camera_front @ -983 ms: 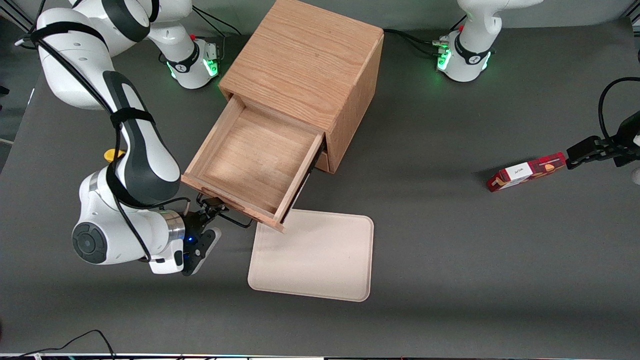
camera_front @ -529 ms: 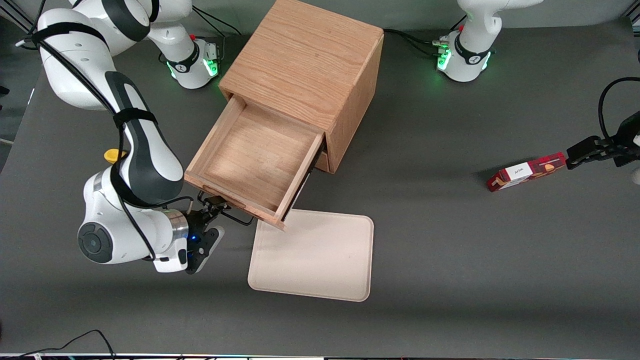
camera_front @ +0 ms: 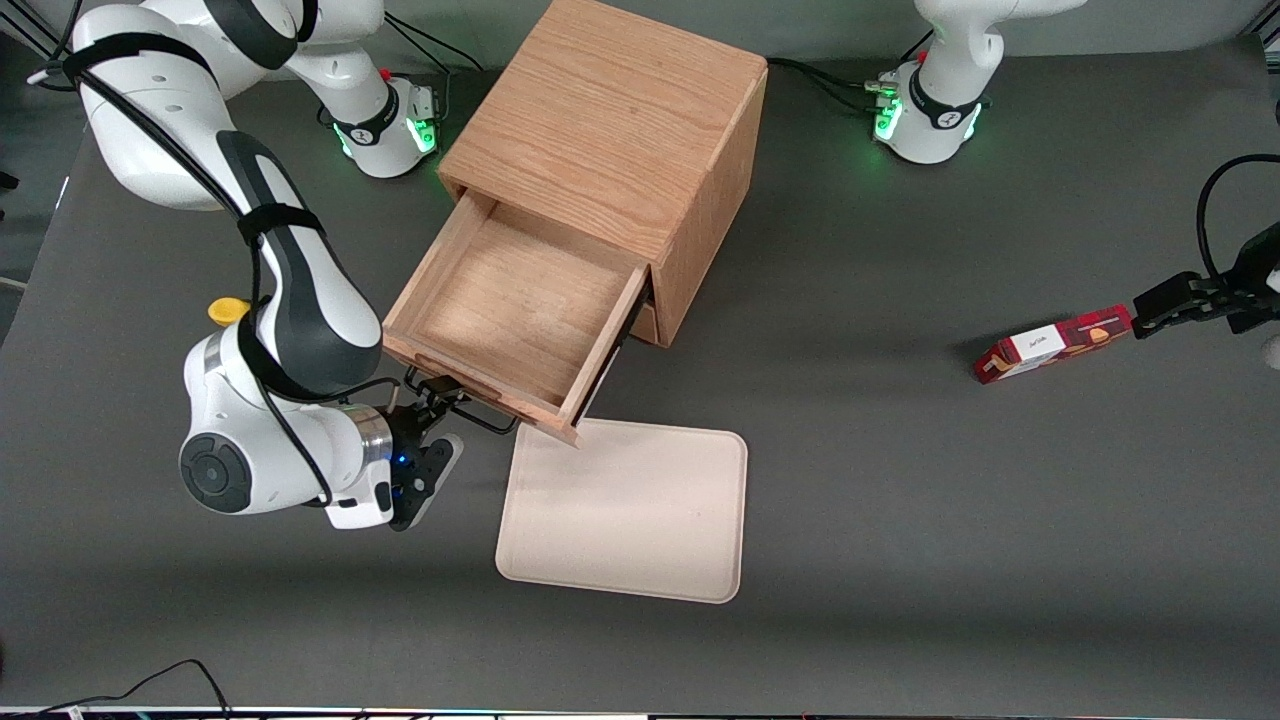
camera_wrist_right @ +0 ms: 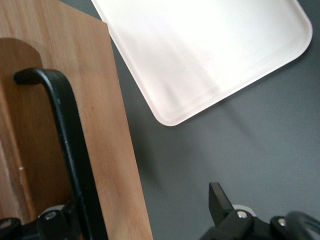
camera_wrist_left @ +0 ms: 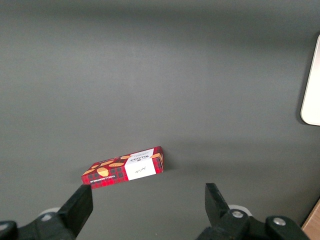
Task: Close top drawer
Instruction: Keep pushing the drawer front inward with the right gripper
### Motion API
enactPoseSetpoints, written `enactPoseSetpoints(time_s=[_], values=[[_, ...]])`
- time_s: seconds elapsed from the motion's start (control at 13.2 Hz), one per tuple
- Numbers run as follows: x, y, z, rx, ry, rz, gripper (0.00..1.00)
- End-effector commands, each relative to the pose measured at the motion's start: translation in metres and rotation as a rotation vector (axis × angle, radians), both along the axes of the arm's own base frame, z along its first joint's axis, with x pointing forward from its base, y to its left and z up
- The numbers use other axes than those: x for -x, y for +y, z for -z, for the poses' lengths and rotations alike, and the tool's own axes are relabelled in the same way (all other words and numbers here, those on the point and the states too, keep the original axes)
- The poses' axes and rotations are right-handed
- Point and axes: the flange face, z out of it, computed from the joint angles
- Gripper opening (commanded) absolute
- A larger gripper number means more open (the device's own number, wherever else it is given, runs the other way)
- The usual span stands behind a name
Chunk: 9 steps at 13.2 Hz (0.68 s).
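Observation:
The top drawer [camera_front: 510,310] stands pulled out of the oak cabinet [camera_front: 610,120] and is empty inside. Its thin black wire handle [camera_front: 470,410] faces the front camera. My right gripper [camera_front: 432,402] is right at the drawer's front panel [camera_wrist_right: 110,125], by the handle [camera_wrist_right: 70,140]. It is open. One finger sits against the handle, the other fingertip [camera_wrist_right: 217,197] hangs apart over the grey table. The panel's edge lies between them, and nothing is gripped.
A cream tray [camera_front: 625,510] lies flat on the table just nearer the front camera than the drawer, also seen in the wrist view [camera_wrist_right: 200,55]. A small yellow object [camera_front: 228,310] sits beside my forearm. A red box [camera_front: 1055,345] lies toward the parked arm's end.
The drawer has slid a short way back into the cabinet, and my gripper and wrist have moved with it toward the cabinet.

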Motion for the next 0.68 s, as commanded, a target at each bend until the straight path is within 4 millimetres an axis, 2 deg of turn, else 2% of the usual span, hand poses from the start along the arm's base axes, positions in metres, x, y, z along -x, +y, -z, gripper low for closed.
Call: enactPoseSetpoints(time_s=[0.0, 0.3, 0.6], values=[[0.021, 0.009, -0.007, 0.040, 0.016, -0.003, 1.00], [0.031, 0.015, -0.003, 0.051, 0.030, -0.007, 1.00], [0.042, 0.031, -0.004, 0.055, 0.047, 0.000, 1.00]])
